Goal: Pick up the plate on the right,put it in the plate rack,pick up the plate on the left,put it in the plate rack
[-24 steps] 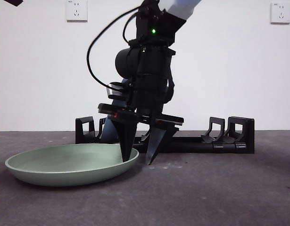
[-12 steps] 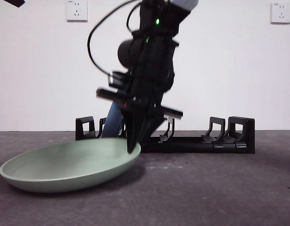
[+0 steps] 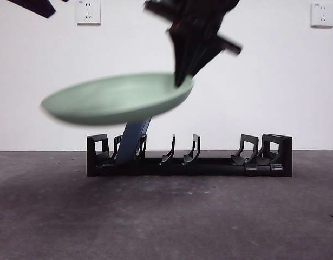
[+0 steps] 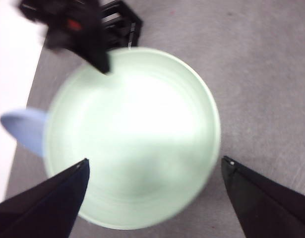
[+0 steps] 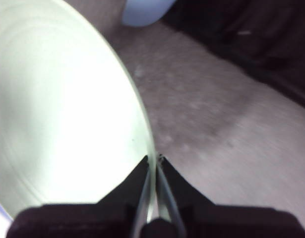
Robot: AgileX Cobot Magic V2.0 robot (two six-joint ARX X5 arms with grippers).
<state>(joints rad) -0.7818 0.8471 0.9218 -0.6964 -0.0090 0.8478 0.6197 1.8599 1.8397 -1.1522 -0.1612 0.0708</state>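
The right end effector (image 3: 180, 81) pinches the green plate (image 3: 117, 98) by its rim, holding it high above the plate rack (image 3: 209, 165) at the counter's back edge, likely to hand it to the other, while the left end effector (image 4: 154, 171) hovers spread.

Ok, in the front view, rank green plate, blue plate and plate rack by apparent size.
1. plate rack, widest.
2. green plate, lifted by the right gripper and nearer the camera, so unsure.
3. blue plate, edge-on in the rack.
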